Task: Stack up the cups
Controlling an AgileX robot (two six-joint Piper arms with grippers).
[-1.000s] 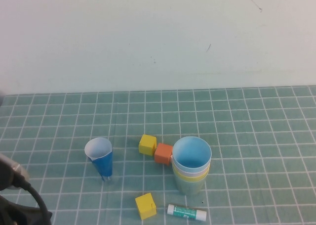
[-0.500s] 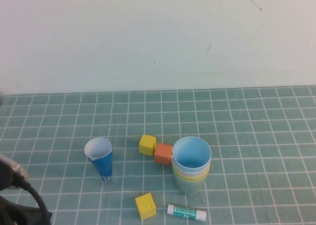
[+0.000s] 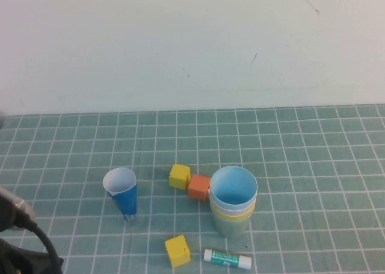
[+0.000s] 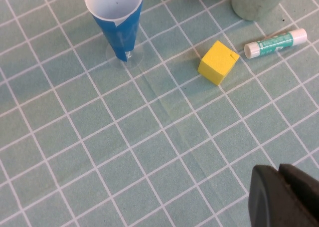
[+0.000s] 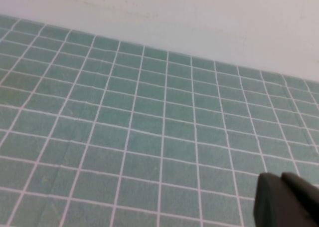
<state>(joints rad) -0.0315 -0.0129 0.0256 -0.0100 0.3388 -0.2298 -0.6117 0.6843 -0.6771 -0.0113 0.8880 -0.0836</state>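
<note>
- My left gripper [image 4: 284, 197] hung high at the near-left corner of the table, over bare green grid mat [image 3: 313, 159] – its dark fingers pressed together with nothing between them.
- Just ahead of it stood the dark-blue paper cone [image 3: 122, 193], upright, white inside, alone on its tile.
- Further right lay a yellow block [image 3: 179, 176] touching an orange block [image 3: 198, 187], which in turn sat against the cups.
- Nearer me, a second yellow block [image 3: 177, 250] lay just beside a glue stick [image 3: 227, 258] resting on its side.
- The cups [image 3: 233, 202] stood nested in one upright pile near the table's middle – light blue innermost, a pale rim and a yellow rim below it, pale green outermost.
- My right gripper [image 5: 286, 202] hovered over empty tiles well apart from everything, fingers closed and holding nothing.
</note>
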